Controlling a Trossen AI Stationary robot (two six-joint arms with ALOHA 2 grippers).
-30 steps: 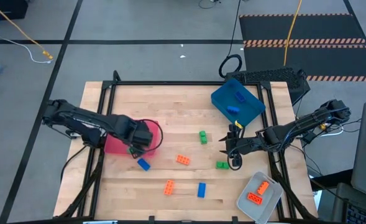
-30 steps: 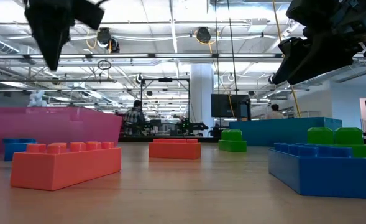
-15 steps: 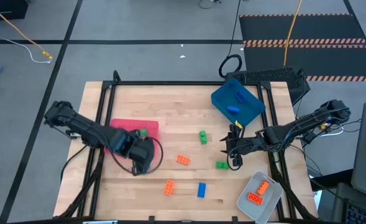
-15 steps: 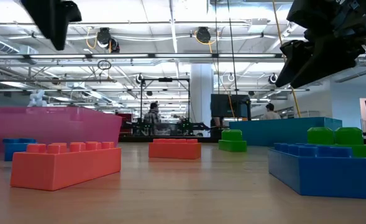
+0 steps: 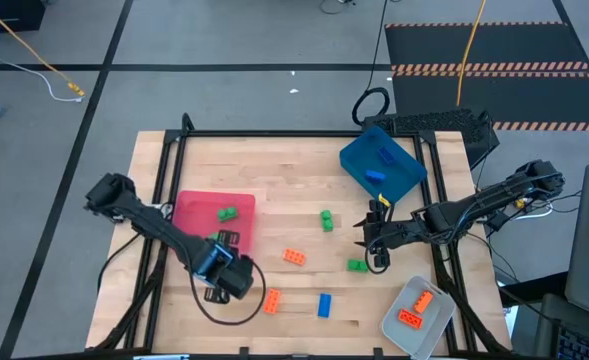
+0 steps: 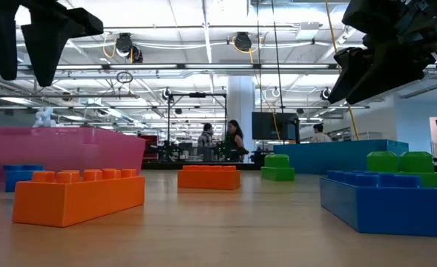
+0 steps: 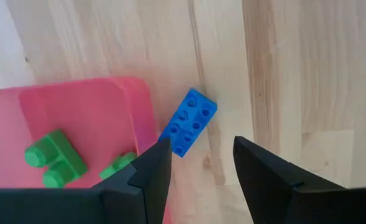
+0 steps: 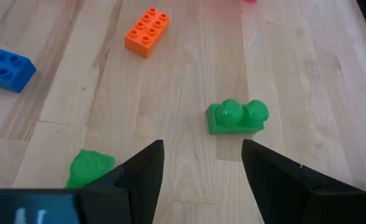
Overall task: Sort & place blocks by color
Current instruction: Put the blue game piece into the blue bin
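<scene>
While the red tray (image 5: pixel 199 212) at left of centre in the high view holds green blocks (image 5: pixel 226 213), the blue tray (image 5: pixel 399 180) holds blue ones and the clear-grey tray (image 5: pixel 434 322) two orange ones. Other blocks lie loose on the surface (image 5: pixel 274 170). Left gripper (image 5: pixel 220 292) hovers at lower left, jaws spread and empty; its wrist view shows a blue block (image 7: pixel 188 121) touching the tray's edge. Right gripper (image 5: pixel 366 232) hangs right of centre, spread, empty.
</scene>
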